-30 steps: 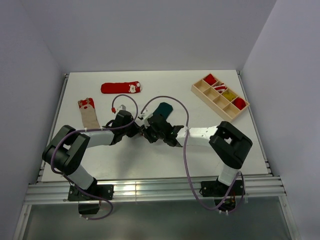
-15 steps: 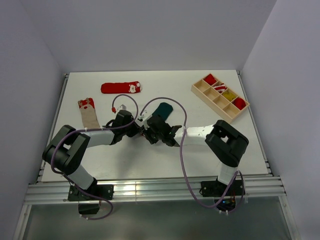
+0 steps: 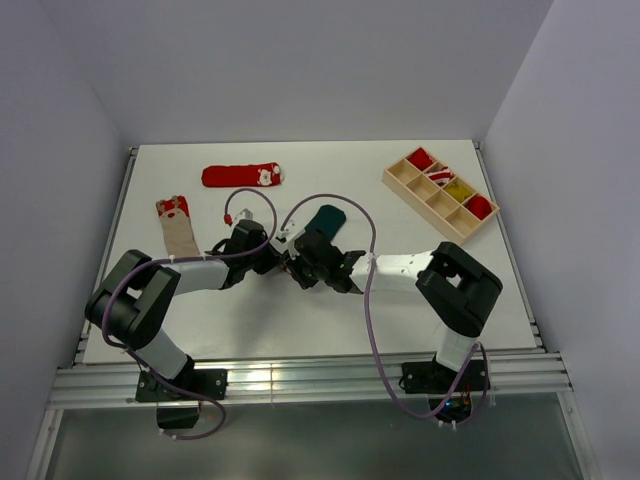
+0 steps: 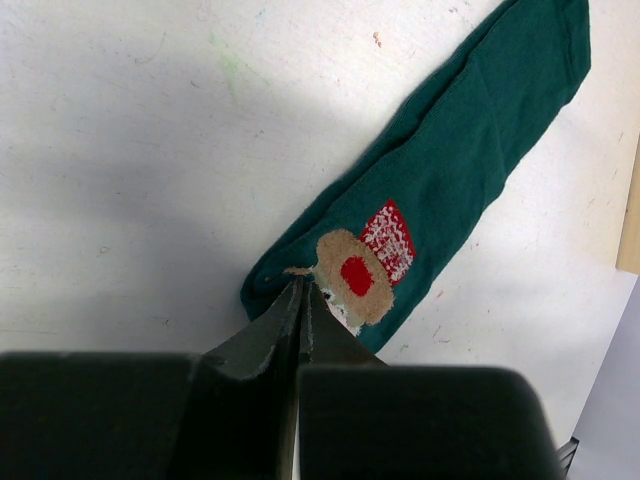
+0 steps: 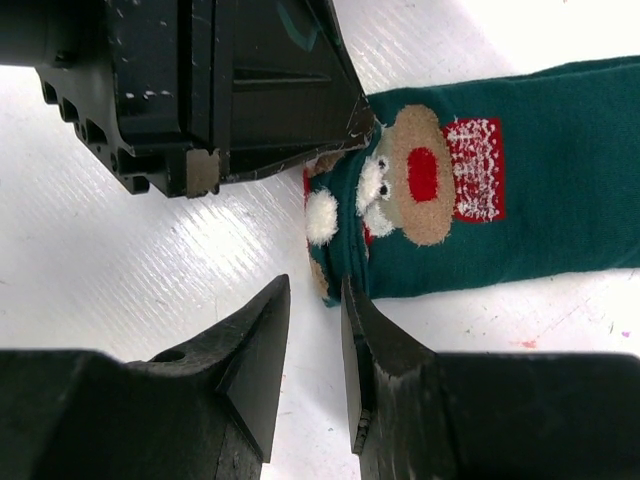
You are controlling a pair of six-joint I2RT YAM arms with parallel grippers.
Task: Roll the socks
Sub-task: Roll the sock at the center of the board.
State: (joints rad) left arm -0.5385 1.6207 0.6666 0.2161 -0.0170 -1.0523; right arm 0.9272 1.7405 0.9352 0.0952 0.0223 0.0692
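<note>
The left tool [image 4: 300, 285], its black tapered fingers pinched shut, grips the cuff edge of the green sock [image 4: 450, 170] at mid-bench. The right tool [image 5: 315, 300] hovers just beside the same cuff from the opposite side, jaws narrowly parted with nothing between them. The soft knit sock lies flat, with its long axis running diagonally from the cuff at the tools to a rounded toe pointing toward the far right. A figure [image 5: 420, 175] sits near the cuff: a beige face with a red nose, white tufts and a red-and-white patch. The white bench [image 3: 400, 310] is scuffed and scratched. A red sock [image 3: 242, 176] lies crosswise at the far side, and a beige sock [image 3: 178, 228] lies at the left with its red cuff pointing away. A compartmented wooden tray [image 3: 440, 193] stands at the far right, well apart. Purple cables [image 3: 372, 300] loop over both arms.
</note>
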